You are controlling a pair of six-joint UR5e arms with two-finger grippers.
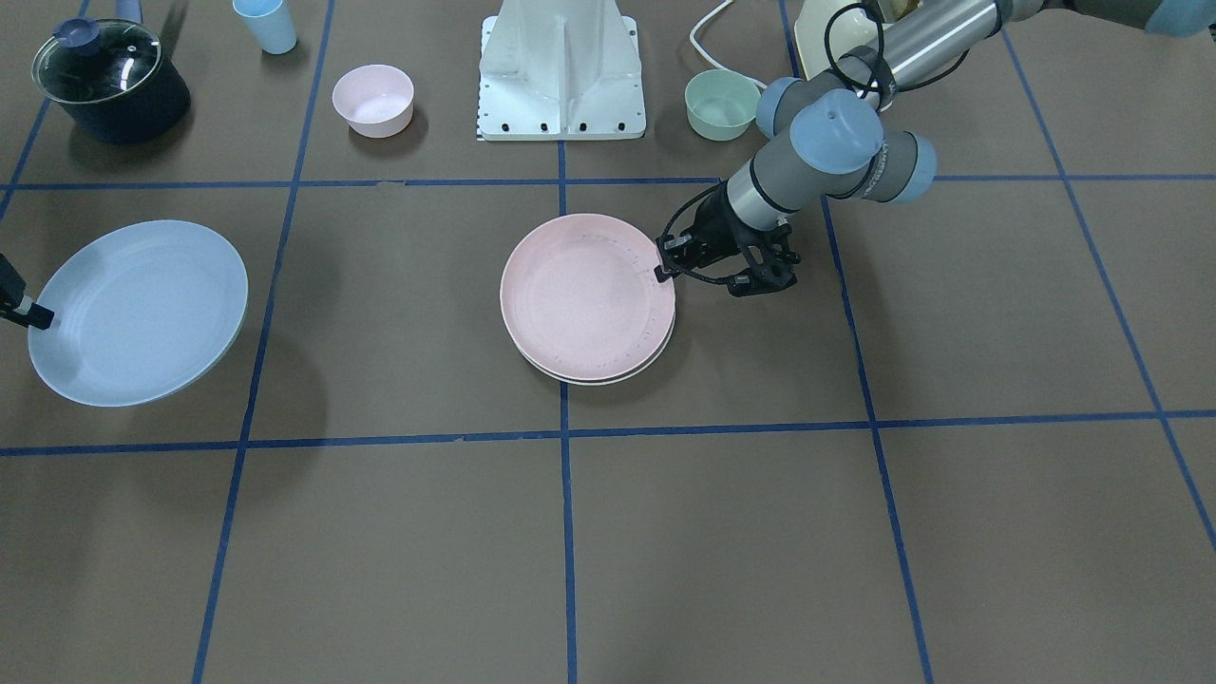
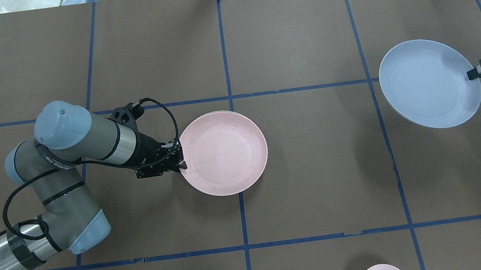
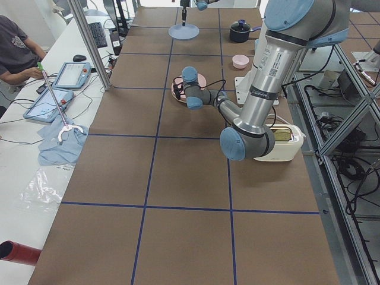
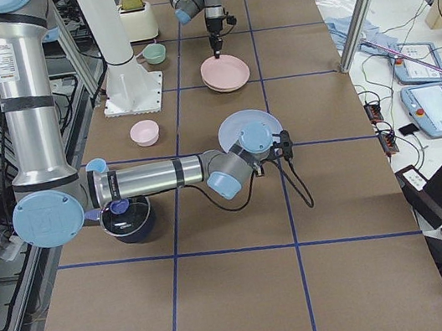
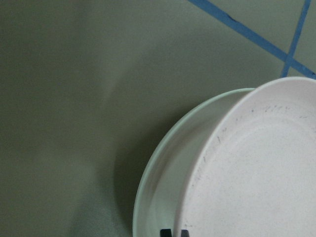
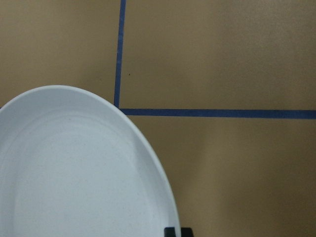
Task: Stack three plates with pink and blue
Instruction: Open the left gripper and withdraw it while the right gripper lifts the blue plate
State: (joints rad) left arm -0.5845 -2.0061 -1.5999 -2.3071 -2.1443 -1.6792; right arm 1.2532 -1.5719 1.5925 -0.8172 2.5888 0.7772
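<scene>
**Operator:** Location and hold of the blue plate [image 2: 429, 84]?

**Technician:** Carried clear of the table [image 2: 319, 180], with a shadow thrown beneath. Pinched at one edge by the right gripper [image 2: 472, 75], closed on the rim. Well apart from the stack at centre.

**Operator:** Condition at centre?

**Technician:** Pink plate [image 2: 224, 153] on top of cream-white plate [image 1: 608, 377], seated slightly off centre, with a crescent of the lower rim exposed. Pinched at the rim by the left gripper [image 2: 179, 163], closed on it to all appearance. Cannot confirm from the wrist view whether lying flat or tipped a little.

**Operator:** Failure modes from here?

**Technician:** First, droop or slip. Held at a single rim point, with the whole disc overhanging. Expect sagging or rotation in the gripper under any quick move, likely worse on a smooth matte rim.

Second, collision. To reach the stack, must cross toward the left gripper. Clear that one away beforehand, or risk contact between arm and plate.

Third, dragging. Open before withdrawing from the pink plate, otherwise likely to pull it off the one below.

Fourth, poor seating. Lower close before release and centre over the pink plate. If dropped from height or placed to match the present offset, liable to slide or rock.

**Operator:** Appearance, for identification?

**Technician:** Pale blue, round, shallow, low-rimmed and matte, with faint concentric rings inside. About the same size as the pink plate, judging by the overhead view. Not to be confused with the small blue cup [image 1: 266, 24] near the pot [image 1: 109, 81].
</scene>
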